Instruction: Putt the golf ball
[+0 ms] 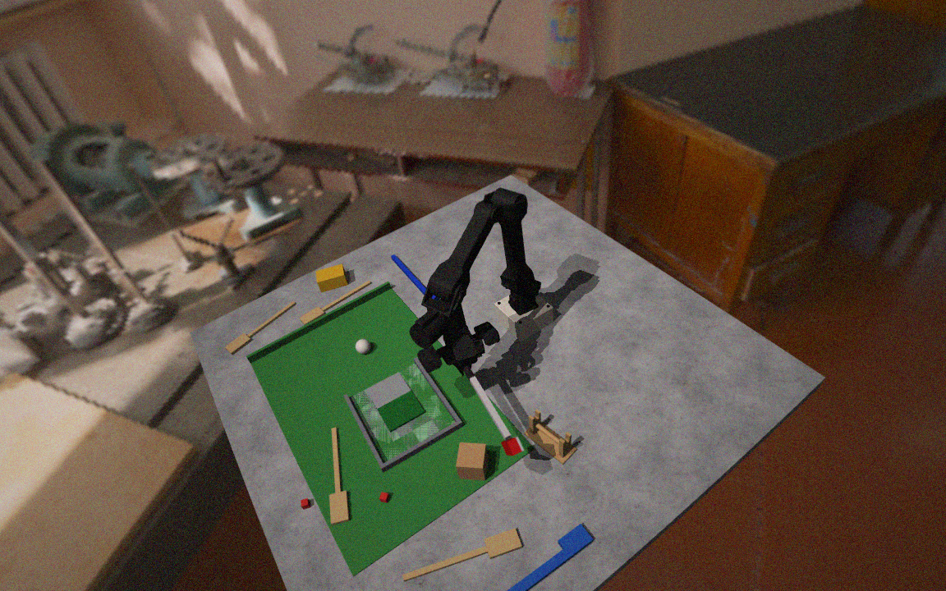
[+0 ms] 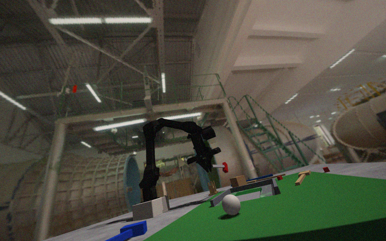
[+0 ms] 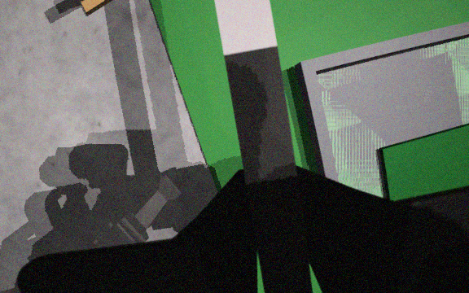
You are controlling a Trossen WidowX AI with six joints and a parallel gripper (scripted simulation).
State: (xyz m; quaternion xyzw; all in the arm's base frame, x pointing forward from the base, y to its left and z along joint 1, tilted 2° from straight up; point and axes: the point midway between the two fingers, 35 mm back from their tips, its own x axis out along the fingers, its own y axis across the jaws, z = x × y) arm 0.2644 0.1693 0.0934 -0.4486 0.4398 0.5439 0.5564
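My gripper (image 1: pixel 470 373) (image 2: pixel 209 170) (image 3: pixel 264 176) is shut on the dark grip of the red putter (image 1: pixel 491 408) (image 2: pixel 217 166) (image 3: pixel 247 28), holding it above the right edge of the turf. The putter's white shaft points away from the fingers, and its red head (image 1: pixel 512 446) (image 2: pixel 224 167) is clear of the surface. The white golf ball (image 1: pixel 363 345) (image 2: pixel 231 205) rests on the green turf on the near side of the walled course in the exterior view. The raised green (image 1: pixel 401 413) (image 3: pixel 431 160) lies inside grey walls, beside a light grey ramp-like panel (image 1: pixel 388 389).
The wooden putter stand (image 1: pixel 549 441) (image 2: pixel 211 188) is empty, beside the turf corner. A brown block (image 1: pixel 472 460) (image 2: pixel 238 180) sits near the putter head. Wooden and blue clubs, a yellow block (image 1: pixel 331 277) and two small red cubes lie around. A low green wall (image 1: pixel 322 321) edges the turf.
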